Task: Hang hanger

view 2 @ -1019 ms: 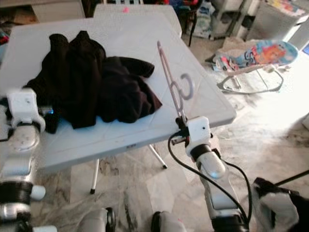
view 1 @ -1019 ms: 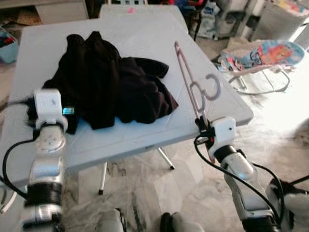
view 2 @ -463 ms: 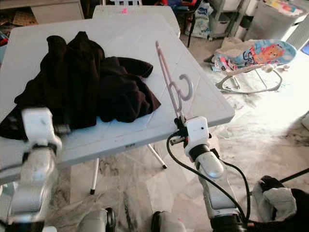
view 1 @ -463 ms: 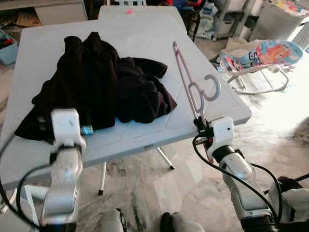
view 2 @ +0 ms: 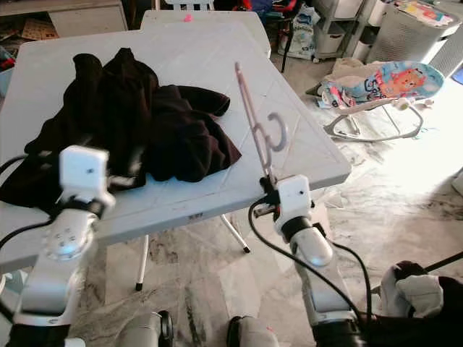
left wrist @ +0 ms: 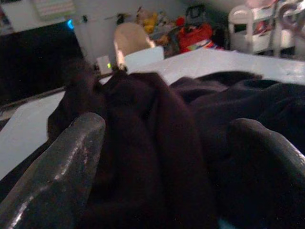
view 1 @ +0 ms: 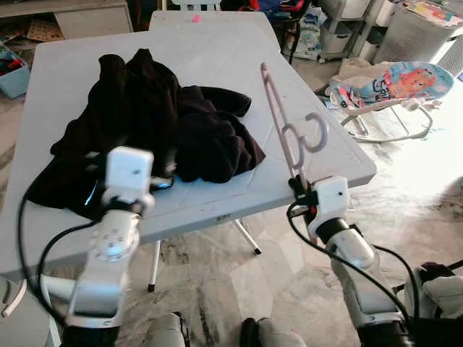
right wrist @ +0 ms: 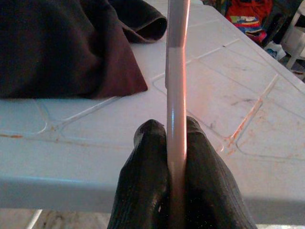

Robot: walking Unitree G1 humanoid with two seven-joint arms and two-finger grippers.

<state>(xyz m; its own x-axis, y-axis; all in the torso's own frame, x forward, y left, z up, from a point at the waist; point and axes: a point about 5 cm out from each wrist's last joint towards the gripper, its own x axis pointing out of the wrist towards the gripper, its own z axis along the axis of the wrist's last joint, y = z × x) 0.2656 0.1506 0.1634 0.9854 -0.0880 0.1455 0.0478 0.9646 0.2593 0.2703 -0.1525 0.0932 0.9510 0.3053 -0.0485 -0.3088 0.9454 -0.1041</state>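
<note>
Hanger: pale pink plastic, thin in section. Judged light and stiff, with a smooth surface that could twist or slip under a narrow pinch. A hold near one end, as here, leaves a long free length, so swinging is the likely fault.

Right hand: clenched on the hanger's lower end, one finger on each side of the flat bar. It sits just off the near right corner of the bench. The hanger rises from the hand, leaning up and away over the bench top, its hook about halfway along and curling toward the robot's right.

Dark garment: crumpled heap on the bench, left of the hanger and apart from it. Soft, limp, probably bulky to gather.

Left hand: released, fingers spread, low at the near edge of the garment with cloth between them; contact cannot be confirmed.

Nothing to hang the hanger on can be identified.
</note>
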